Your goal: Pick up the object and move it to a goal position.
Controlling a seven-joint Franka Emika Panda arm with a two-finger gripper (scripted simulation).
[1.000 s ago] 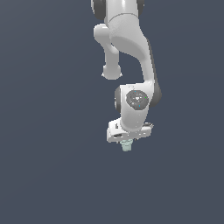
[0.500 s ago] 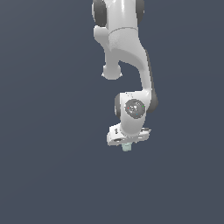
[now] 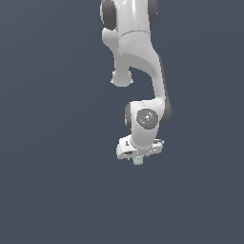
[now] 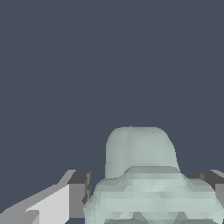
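Observation:
The object is a tiny pale mint-green cup-like piece (image 3: 137, 161). In the exterior view only its lower end shows, poking out under my white gripper (image 3: 138, 159). In the wrist view the object (image 4: 142, 175) fills the space between the two dark-tipped fingers (image 4: 78, 192), flared rim near the camera and narrower base pointing away. The fingers press against both its sides. My gripper is shut on it and holds it in front of a plain dark grey-blue background. No goal marker shows.
The white arm (image 3: 138, 62) reaches down from the top of the exterior view. Nothing else shows but the even dark grey-blue background.
The gripper has moved slightly down over the object. The arm has folded closer over it. The grip is new.

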